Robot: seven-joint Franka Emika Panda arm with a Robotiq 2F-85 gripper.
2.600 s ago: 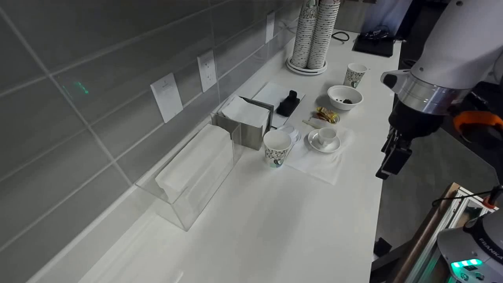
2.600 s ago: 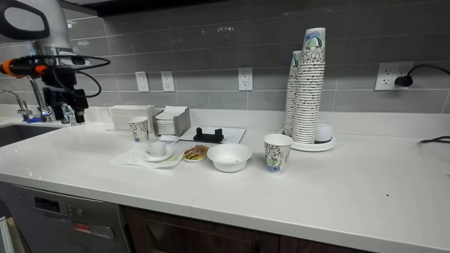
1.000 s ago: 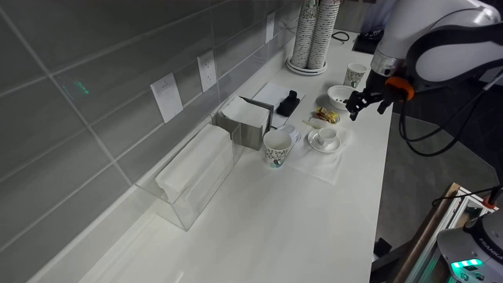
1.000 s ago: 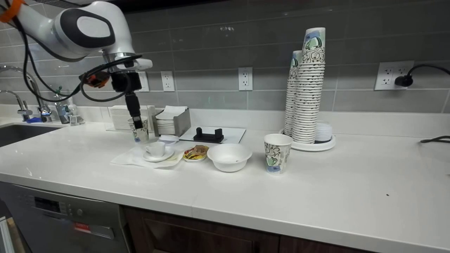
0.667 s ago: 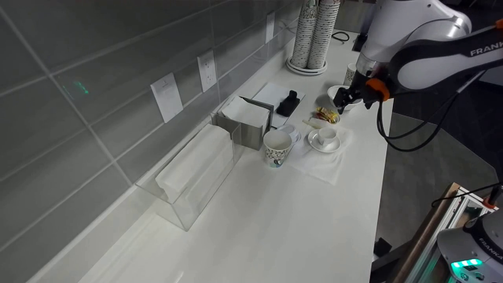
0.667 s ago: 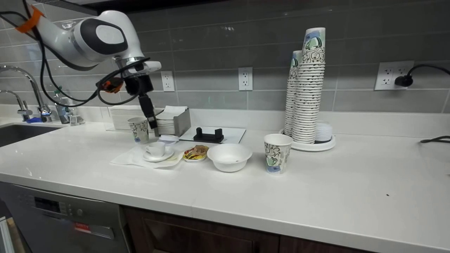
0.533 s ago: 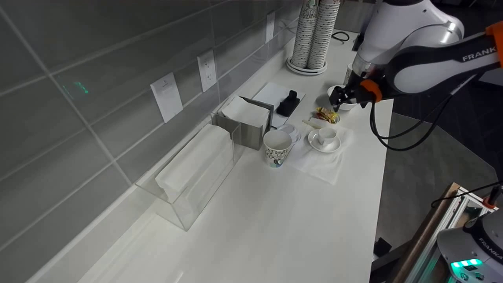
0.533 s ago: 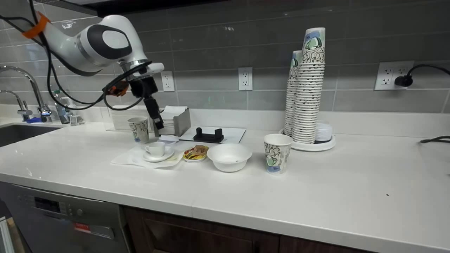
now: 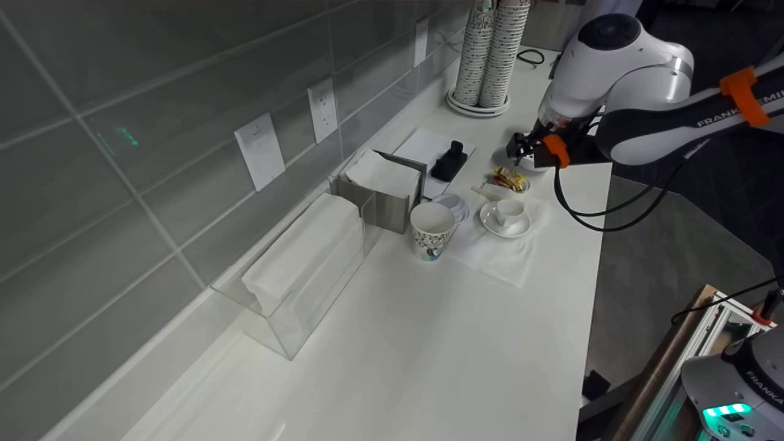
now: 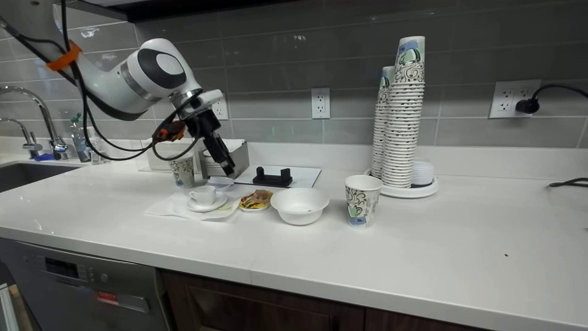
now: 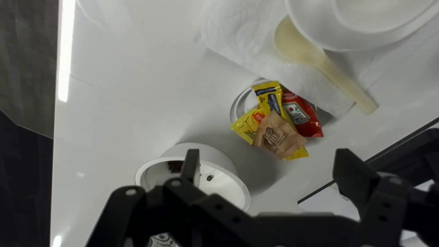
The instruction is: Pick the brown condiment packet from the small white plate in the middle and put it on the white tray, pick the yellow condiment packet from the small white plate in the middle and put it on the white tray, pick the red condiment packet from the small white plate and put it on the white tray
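Observation:
The small white plate (image 11: 239, 104) holds a heap of packets. The brown condiment packet (image 11: 278, 136) lies on top, over yellow condiment packets (image 11: 247, 124). The red condiment packet (image 11: 304, 118) lies at the side by the napkin. The heap also shows in both exterior views, as a brown patch (image 10: 262, 195) and a yellow wrapper (image 9: 509, 179). My gripper (image 11: 269, 157) is open and empty, its fingers spread on either side of the heap's near end as seen from the wrist. In an exterior view it hangs above the counter (image 10: 228, 170). The white tray (image 10: 305, 174) is flat, with a dark edge.
A white bowl (image 11: 223, 175) with dark bits stands close beside the plate. A cup on a saucer (image 10: 203, 196), a wooden spoon (image 11: 319, 61) and a napkin lie on its other side. A black holder (image 10: 272, 177) sits on the tray. Paper cups and napkin boxes (image 9: 392, 196) stand around.
My gripper has come in from beyond the counter's edge, down and across toward the plate and bowl, and has tilted. The packets, plate, bowl and tray have not moved.

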